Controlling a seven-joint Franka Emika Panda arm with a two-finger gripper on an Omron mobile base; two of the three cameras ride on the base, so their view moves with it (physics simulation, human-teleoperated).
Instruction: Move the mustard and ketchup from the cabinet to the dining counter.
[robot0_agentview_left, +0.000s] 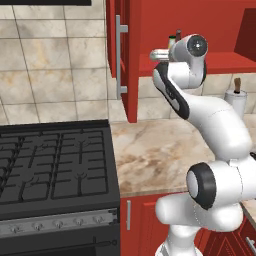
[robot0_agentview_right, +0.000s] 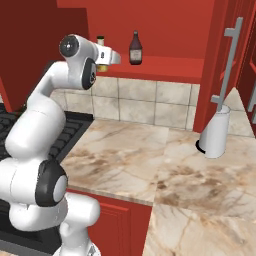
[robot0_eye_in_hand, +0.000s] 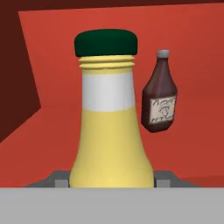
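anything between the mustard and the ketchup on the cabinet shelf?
No. In the right base view the shelf is bare red between the mustard and the ketchup; the hand view shows plain cabinet back between them.

Mustard (robot0_eye_in_hand: 111, 144): upright, close up, green cap, between the finger tips.
Ketchup (robot0_eye_in_hand: 159, 98): behind, to its right, apart.
Cabinet (robot0_eye_in_hand: 188, 52): red interior.

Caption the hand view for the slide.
Gripper closed around the mustard inside the cabinet, ketchup behind.
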